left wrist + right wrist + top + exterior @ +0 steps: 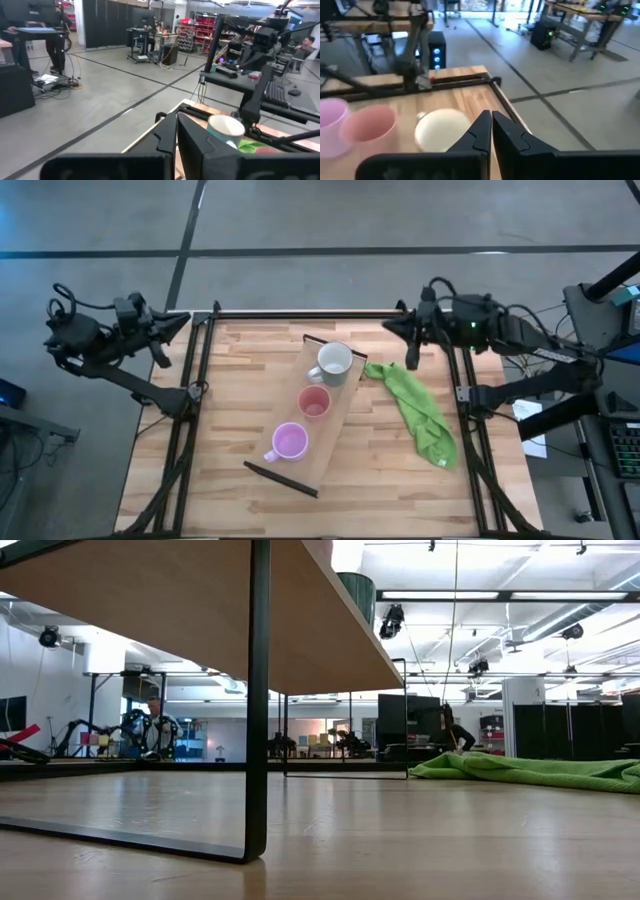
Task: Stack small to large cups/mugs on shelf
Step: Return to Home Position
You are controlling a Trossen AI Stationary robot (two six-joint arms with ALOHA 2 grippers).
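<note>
now left gripper (184,323) and right gripper (389,330) closed, empty; 3 cups (314,402) on shelf (322,437).

Long light-wood shelf plank with black end strips (320,448) sits diagonally on surface. Upright in a row on it: pale grey-white handled mug (335,362) far end, salmon-pink handleless cup (314,402) middle, lilac-pink handled mug (290,442) near end.
</note>
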